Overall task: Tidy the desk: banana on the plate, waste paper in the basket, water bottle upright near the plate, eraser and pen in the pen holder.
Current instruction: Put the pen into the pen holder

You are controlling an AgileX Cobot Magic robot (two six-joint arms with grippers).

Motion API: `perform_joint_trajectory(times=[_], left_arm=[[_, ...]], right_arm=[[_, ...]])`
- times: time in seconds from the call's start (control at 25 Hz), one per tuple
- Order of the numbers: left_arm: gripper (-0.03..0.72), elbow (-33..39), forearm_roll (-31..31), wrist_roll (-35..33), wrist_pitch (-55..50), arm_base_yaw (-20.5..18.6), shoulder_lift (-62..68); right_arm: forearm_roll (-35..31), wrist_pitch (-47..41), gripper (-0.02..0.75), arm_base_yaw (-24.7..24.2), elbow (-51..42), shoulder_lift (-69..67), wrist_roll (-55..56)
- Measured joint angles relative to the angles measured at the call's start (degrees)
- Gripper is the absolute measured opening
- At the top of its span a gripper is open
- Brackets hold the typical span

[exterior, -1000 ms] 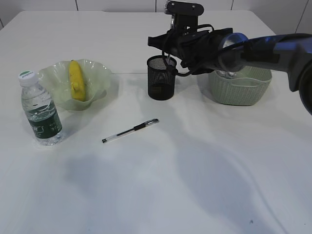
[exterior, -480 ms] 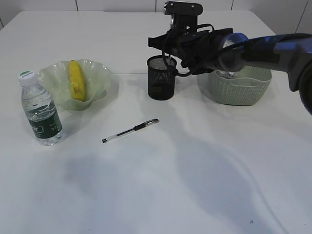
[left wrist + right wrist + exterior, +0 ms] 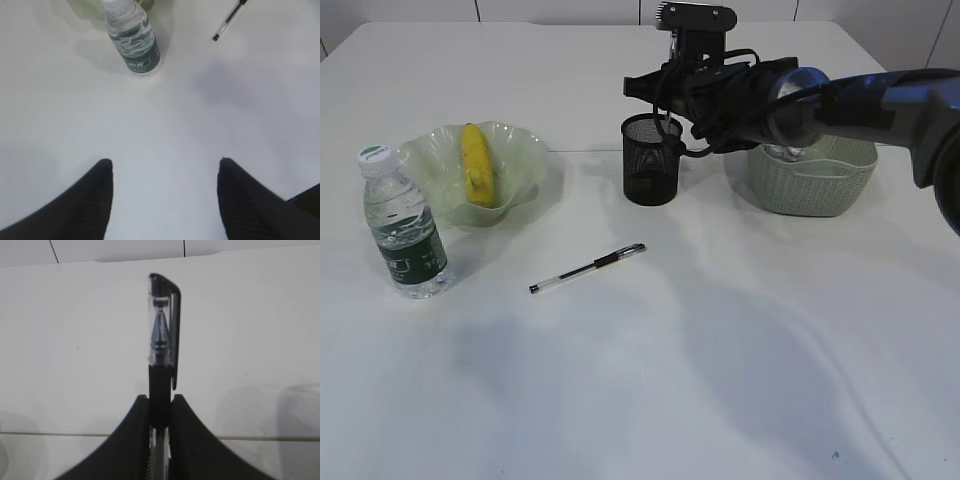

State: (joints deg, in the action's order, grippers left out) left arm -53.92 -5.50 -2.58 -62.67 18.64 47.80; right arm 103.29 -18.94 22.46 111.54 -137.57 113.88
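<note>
Looked like lab/test setup: plain white table (image 3: pixel 640 380), white panelled wall (image 3: pixel 570 10) behind, robot arm (image 3: pixel 880 100) over staged desk props.

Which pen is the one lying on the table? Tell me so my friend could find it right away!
Start at the black mesh pen holder near the middle of the white table. Come toward the front and a bit left: the pen lies flat there, alone. It has a clear barrel and black grip, like the other pen, which is held upright.
</note>
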Motion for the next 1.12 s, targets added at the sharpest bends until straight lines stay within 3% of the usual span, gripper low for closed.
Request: perform_joint_trajectory(times=[1.12], left_arm=[[0.462, 0.0, 0.0, 0.0, 0.0, 0.0, 0.0]], right_arm=[[0.0, 0.1, 0.141, -0.12, 1.97, -0.08, -0.43]])
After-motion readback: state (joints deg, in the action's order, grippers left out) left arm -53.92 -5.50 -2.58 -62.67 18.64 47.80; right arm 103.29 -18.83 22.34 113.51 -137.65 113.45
